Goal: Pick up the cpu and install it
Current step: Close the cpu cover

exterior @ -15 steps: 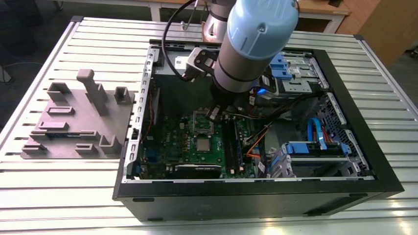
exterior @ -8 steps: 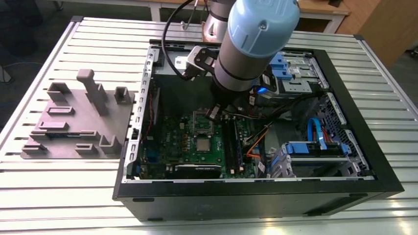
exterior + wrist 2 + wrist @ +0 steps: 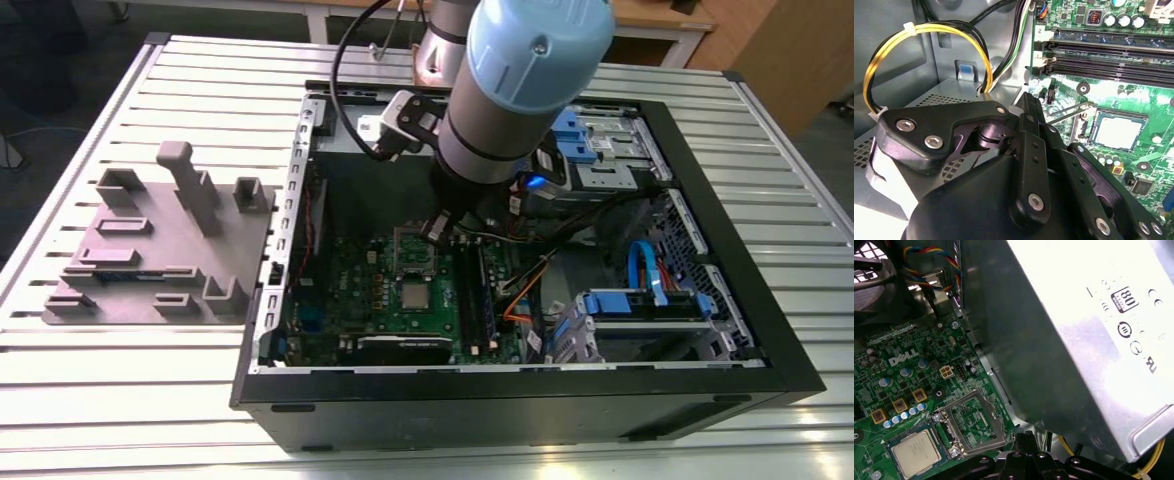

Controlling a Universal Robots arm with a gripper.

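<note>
The cpu (image 3: 416,294), a small square chip with a silver-grey top, lies flat in its socket on the green motherboard (image 3: 340,290) inside the open computer case. It shows in both wrist views (image 3: 1117,131) (image 3: 916,452). The socket's metal load plate (image 3: 974,422) stands flipped open beside it. My gripper (image 3: 441,228) hangs inside the case above the board's edge, between the socket and the power supply, apart from the cpu. In the second wrist view the black fingers (image 3: 1026,107) meet at the gripper (image 3: 1026,100) tip with nothing between them. The first wrist view catches the gripper (image 3: 1026,436) tip.
A large grey power supply (image 3: 1094,340) with a white label rises close beside the gripper. Yellow and black cables (image 3: 914,35) loop near it. Memory slots (image 3: 1104,55) run along the board. Blue drive cages (image 3: 641,300) fill the case's right. A grey fixture (image 3: 160,250) sits on the slatted table.
</note>
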